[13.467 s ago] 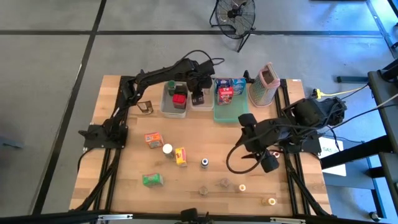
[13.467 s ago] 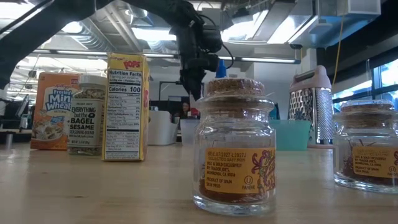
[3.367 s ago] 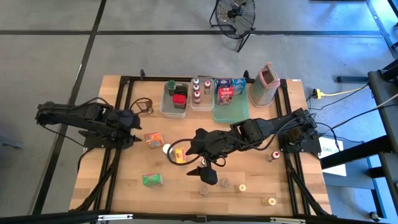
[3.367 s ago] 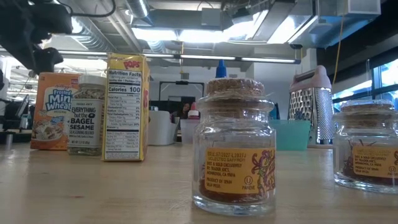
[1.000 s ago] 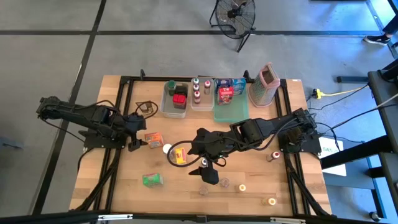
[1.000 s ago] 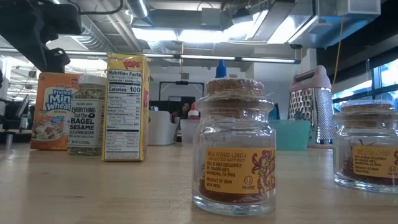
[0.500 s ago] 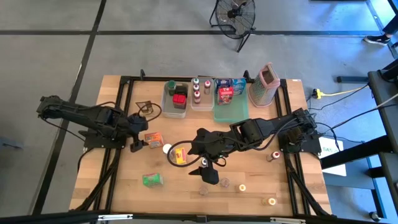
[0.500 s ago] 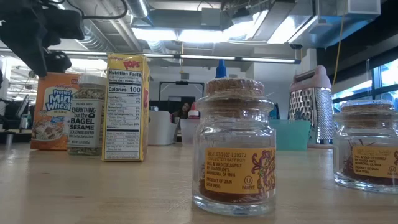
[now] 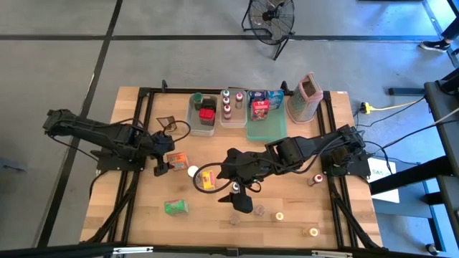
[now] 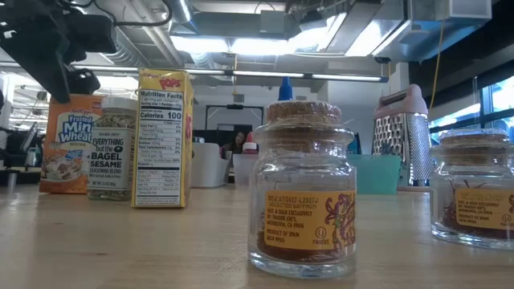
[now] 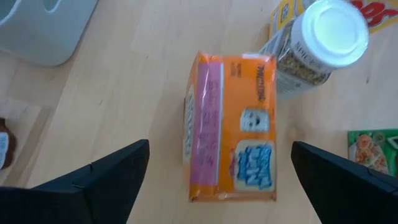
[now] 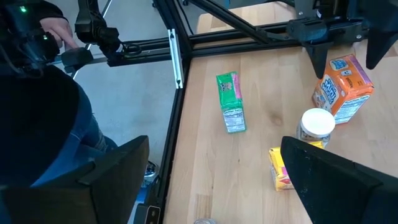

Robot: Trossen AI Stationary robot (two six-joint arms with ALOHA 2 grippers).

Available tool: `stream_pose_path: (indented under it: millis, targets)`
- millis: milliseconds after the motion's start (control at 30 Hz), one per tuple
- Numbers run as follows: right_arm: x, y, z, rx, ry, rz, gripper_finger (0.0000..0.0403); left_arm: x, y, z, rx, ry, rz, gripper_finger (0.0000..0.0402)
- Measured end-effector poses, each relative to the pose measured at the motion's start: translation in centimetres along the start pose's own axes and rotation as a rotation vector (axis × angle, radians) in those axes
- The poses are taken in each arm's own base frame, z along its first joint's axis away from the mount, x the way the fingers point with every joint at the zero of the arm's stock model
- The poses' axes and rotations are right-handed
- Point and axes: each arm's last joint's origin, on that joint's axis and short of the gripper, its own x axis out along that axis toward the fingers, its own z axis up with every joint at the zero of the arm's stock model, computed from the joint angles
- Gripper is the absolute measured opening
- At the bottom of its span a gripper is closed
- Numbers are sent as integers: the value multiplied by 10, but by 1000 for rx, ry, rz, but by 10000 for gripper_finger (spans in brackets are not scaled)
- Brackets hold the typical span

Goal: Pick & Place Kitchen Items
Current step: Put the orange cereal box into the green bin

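My left tool [image 9: 166, 164] hangs directly over the orange box [image 11: 231, 126], fingers spread wide to either side so they can drop around its narrow faces. The box stands on the surface [image 9: 215, 226], with the white-capped jar [image 11: 314, 45] just beside one corner; that side is tight, the other open. My right tool [image 9: 231, 192] waits mid-surface, fingers apart, to the right of the yellow box [image 12: 280, 168].

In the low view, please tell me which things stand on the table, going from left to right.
Orange cereal box → seasoning jar → yellow box → cork-topped jar → metal grater → second cork-topped jar, cut by the picture's edge.
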Motion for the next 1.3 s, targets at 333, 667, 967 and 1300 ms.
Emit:
stream_pose_path:
  millis: [333, 667, 967, 1300]
  targets:
    - [0, 0, 0, 0, 0, 0, 366, 9, -3, 5, 20, 18, 10, 389]
    - [0, 0, 0, 0, -3, 1, 366, 19, -5, 6, 29, 64, 40, 389]
    - [0, 0, -1, -7, 7, -3, 366, 26, -6, 9, 9, 80, 59, 389]
    - [0, -3, -2, -84, 47, 46, 366, 27, -8, 10, -43, 75, 40, 389]
